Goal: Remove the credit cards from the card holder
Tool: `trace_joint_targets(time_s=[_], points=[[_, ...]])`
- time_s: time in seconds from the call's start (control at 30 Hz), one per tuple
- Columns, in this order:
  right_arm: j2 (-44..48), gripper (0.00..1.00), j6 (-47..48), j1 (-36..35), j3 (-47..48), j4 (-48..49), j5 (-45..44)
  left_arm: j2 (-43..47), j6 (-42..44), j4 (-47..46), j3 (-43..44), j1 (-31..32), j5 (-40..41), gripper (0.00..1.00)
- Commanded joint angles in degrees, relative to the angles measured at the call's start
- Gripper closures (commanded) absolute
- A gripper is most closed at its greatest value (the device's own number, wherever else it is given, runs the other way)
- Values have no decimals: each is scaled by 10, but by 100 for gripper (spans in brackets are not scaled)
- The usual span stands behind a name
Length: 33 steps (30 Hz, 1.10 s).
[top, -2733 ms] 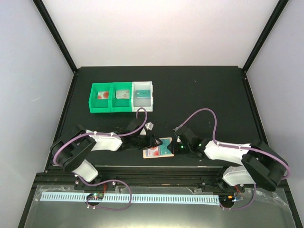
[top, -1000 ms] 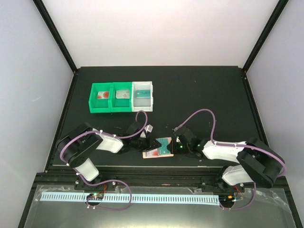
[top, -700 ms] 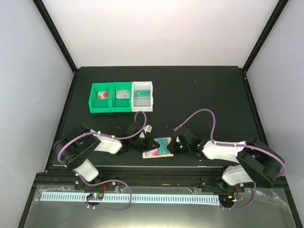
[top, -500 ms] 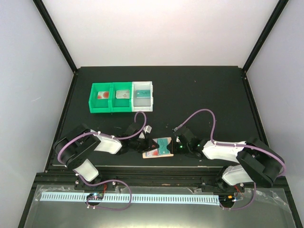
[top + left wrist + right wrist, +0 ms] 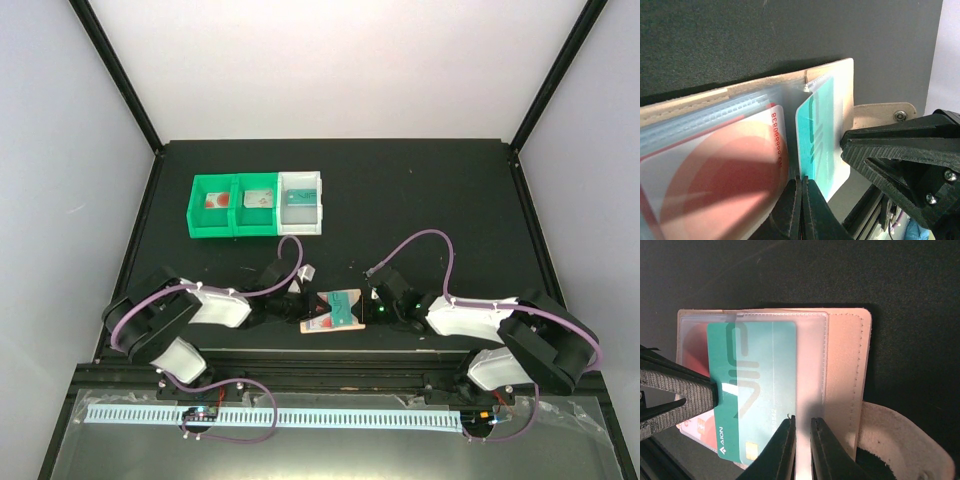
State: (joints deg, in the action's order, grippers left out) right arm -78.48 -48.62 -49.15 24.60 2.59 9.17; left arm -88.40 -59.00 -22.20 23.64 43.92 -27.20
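Note:
The tan card holder (image 5: 322, 322) lies open near the table's front edge between my two grippers. My left gripper (image 5: 801, 179) is shut on the near edge of a teal credit card (image 5: 823, 131) that sticks partway out of its clear pocket. A red-pink card (image 5: 715, 165) sits in the pocket beside it. My right gripper (image 5: 800, 419) is pressed down on the holder's clear sleeve, right of the teal card (image 5: 755, 380). In the top view the left gripper (image 5: 310, 303) and the right gripper (image 5: 367, 308) flank the holder.
Two green bins (image 5: 235, 207) and a white bin (image 5: 302, 203) stand in a row at the back left, each with a card inside. The holder's tab (image 5: 900, 445) lies on the black mat near my right fingers. The table's front rail runs just below the holder.
My left gripper has closed on the teal card. The right gripper has stayed on the holder.

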Motion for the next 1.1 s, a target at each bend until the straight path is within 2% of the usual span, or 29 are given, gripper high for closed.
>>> trace_joint_targets(time_s=[0.0,0.37,0.53,0.77,1.07], points=[[-8,90,-5,-2,-17,-24,-20,20,16,25,-4,-5,15,98],[0,90,4,-1,-9,-31,-20,87,46,109,-1,-16,32,98],[34,90,23,-1,-1,-36,-14,122,58,150,0,-23,38,98],[125,86,101,-1,40,-95,-21,178,89,206,2,-30,34,99],[230,80,246,-1,118,-210,33,227,170,274,41,-32,-65,98]])
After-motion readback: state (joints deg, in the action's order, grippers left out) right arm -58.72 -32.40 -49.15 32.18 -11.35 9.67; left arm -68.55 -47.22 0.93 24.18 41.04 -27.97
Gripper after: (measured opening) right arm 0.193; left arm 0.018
